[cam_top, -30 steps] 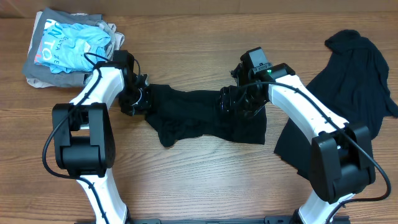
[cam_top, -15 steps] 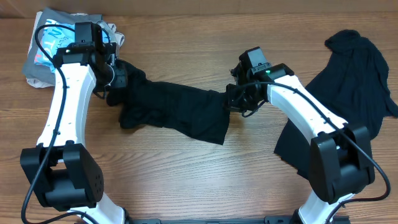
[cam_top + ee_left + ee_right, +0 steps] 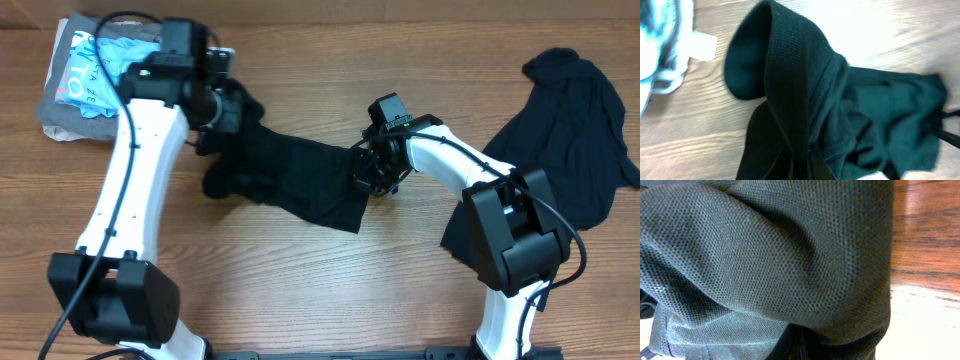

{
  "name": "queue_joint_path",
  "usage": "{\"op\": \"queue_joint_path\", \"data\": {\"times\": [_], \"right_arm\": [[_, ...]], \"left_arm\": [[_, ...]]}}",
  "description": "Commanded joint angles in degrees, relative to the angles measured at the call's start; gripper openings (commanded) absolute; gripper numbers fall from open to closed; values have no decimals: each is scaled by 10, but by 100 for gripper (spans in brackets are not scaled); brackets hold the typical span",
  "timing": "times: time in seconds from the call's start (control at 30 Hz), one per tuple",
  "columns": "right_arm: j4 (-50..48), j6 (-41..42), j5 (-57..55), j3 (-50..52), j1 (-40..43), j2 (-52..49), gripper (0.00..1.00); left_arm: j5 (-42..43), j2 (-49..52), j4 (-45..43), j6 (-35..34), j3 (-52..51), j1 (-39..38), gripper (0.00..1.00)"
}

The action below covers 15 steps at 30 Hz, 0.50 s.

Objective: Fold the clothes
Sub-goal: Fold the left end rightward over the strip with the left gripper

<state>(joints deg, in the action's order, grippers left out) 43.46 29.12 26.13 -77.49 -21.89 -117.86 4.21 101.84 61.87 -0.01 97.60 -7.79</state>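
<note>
I had the black shirt (image 3: pixel 295 175) strung between the two arms, roughly in the middle of the table (image 3: pixel 300 300). The left gripper (image 3: pixel 228 108) was up near the back edge, just beside the pile of clothes (image 3: pixel 95 70), and it was clenched on one end of the shirt. In the left wrist view the cloth ran down into a tight pinch at the fingers and draped over them in a thick fold. I had that end raised so the fabric would hang free and open out rather than drag in a lump.

The right gripper (image 3: pixel 372 172) sat at the other end of the shirt, lower and nearer the table's centre. Its own camera was smothered in black knit, but the cloth drew into a crease where the fingers meet, so I judged it clamped on the shirt too. Between the arms the shirt sagged onto the wood, twisted, with one corner trailing toward me. It was not flat enough to fold.

The second black shirt (image 3: pixel 570 140) lay crumpled, well apart on the right, untouched. My reading was that spreading was the job in hand, with folding yet to start.
</note>
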Motion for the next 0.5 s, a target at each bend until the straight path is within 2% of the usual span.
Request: {"op": "queue_joint_path", "data": {"times": [0.0, 0.13, 0.27, 0.47], "right_arm": [[-5, 9, -3, 3, -3, -22, 4], [-4, 9, -3, 3, -3, -22, 4], [-4, 4, 24, -10, 7, -10, 4], [52, -10, 63, -113, 111, 132, 4]], "left_arm": [[-1, -14, -9, 9, 15, -74, 4], [-4, -13, -41, 6, 15, -160, 4], [-41, 7, -29, -9, 14, -219, 4], [-50, 43, -24, -23, 14, -228, 4]]}}
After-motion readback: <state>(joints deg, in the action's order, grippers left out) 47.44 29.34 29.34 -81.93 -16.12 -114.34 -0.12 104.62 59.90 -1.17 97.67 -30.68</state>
